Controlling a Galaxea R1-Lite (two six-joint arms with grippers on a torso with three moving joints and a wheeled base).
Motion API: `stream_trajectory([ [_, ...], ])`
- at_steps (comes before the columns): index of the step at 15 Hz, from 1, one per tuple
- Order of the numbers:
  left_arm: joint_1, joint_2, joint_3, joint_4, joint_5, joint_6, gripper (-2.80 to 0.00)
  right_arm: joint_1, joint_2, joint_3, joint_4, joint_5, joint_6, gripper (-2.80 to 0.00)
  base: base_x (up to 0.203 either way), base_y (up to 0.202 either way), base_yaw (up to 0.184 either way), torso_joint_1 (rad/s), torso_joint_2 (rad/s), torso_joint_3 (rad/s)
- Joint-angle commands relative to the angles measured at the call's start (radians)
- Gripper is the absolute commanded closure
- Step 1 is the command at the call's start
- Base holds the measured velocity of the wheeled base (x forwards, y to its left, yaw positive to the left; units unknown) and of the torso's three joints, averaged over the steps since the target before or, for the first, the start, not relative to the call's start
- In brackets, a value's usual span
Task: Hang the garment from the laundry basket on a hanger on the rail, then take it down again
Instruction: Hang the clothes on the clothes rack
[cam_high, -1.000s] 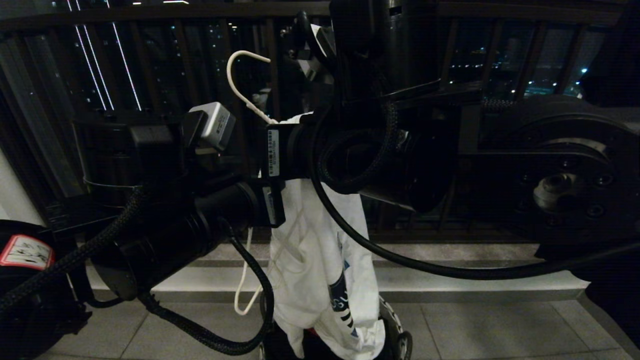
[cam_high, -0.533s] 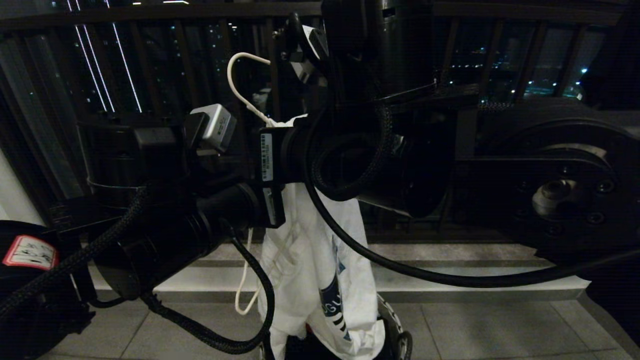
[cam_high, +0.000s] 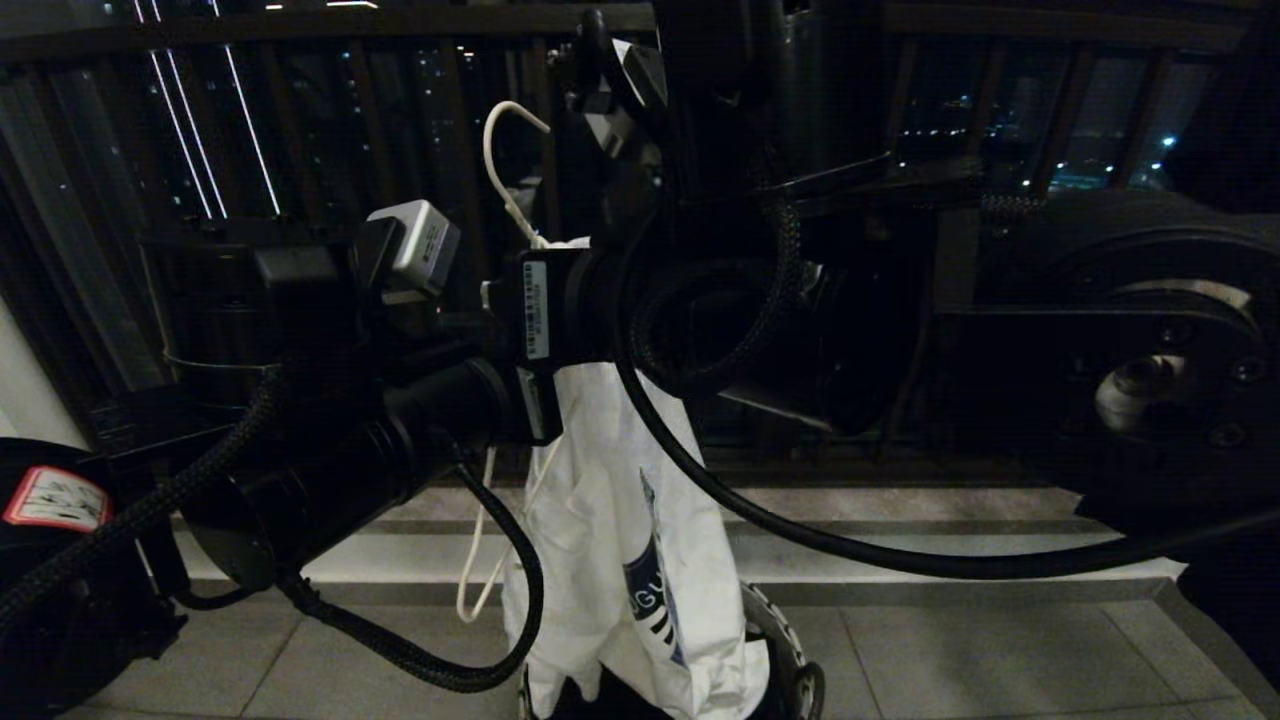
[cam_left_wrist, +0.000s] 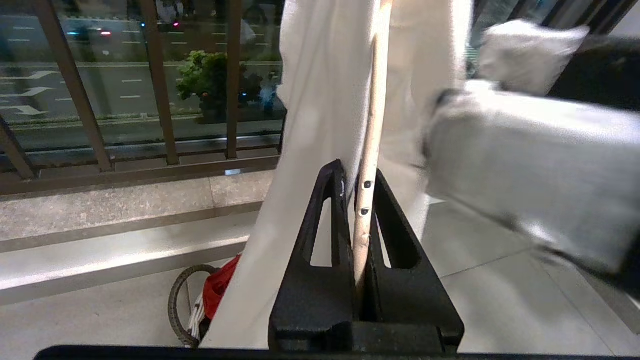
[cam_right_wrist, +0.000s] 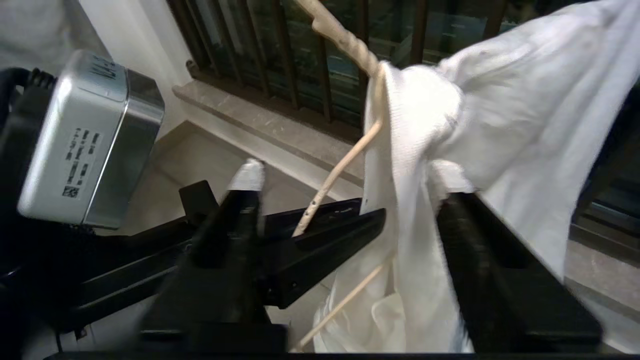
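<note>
My left gripper (cam_left_wrist: 356, 170) is shut on the thin white wire hanger (cam_left_wrist: 367, 150), low on one of its arms. The white garment (cam_high: 610, 540) is draped over the hanger's neck and hangs down in a bunch, its blue graphic showing. The hanger's hook (cam_high: 508, 160) stands free in front of the dark railing. My right gripper (cam_right_wrist: 350, 177) is open, with a fold of the garment (cam_right_wrist: 415, 240) between its fingers, against one of them. The laundry basket (cam_high: 785, 640) sits on the floor below the garment. The rail is out of view.
A dark balcony railing (cam_high: 330, 130) and a stone ledge (cam_high: 900, 560) run across just beyond the garment. Both black arms and their cables (cam_high: 760, 520) crowd the middle of the head view. A red cloth (cam_left_wrist: 220, 285) lies in the basket (cam_left_wrist: 175, 305).
My right gripper has opened from shut. The hanger's hook has turned and shifted right, and the hanging garment has swung a little to the left.
</note>
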Motion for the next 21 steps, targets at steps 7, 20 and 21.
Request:
stream_trajectory([
  [7,0.015,-0.021,0.037,-0.092,-0.009,0.005,0.00,-0.080,-0.146,0.139,0.001,-0.010,0.001,-2.80,0.000,0.000,0.000,0.000,0.00,0.000],
  [20,0.052,-0.144,0.148,-0.081,-0.352,-0.002,0.00,-0.167,-0.366,0.299,0.112,-0.029,-0.051,0.00,0.000,0.000,0.000,0.000,0.00,0.000],
  [21,0.052,-0.155,0.161,-0.079,-0.385,-0.001,0.00,-0.167,-0.375,0.300,0.128,-0.027,-0.057,0.00,0.000,0.000,0.000,0.000,0.00,0.000],
])
